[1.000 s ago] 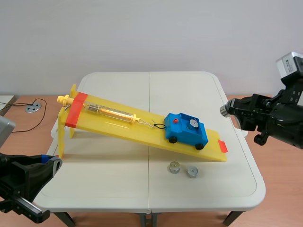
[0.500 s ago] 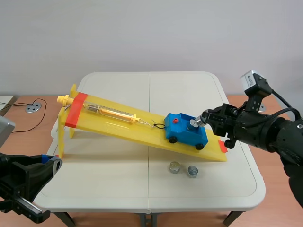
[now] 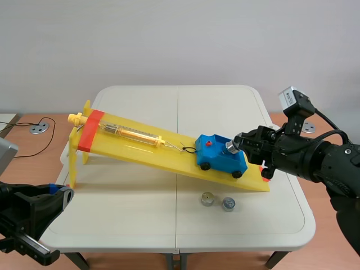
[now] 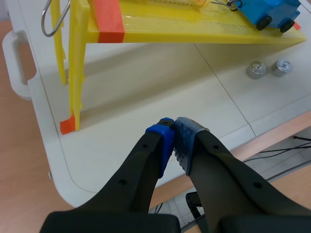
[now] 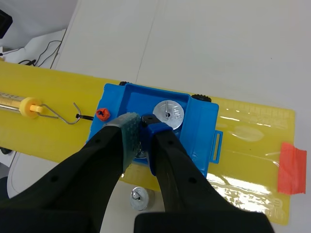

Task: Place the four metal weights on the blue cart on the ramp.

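One white table (image 3: 140, 222) | yellow ramp (image 3: 140, 147) on it | wood desk (image 3: 28, 163) | grey wall (image 3: 180, 39)

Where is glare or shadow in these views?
Right wrist view: glare on the glossy lower end of the yellow ramp and on the weight in the blue cart. Scene view: the ramp throws a soft shadow on the table. Left wrist view: the same shadow lies under the ramp.

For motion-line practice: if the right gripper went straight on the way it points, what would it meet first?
Probably the blue cart, beside the metal weight in its tray; the right gripper, holding a second weight, points down into it.
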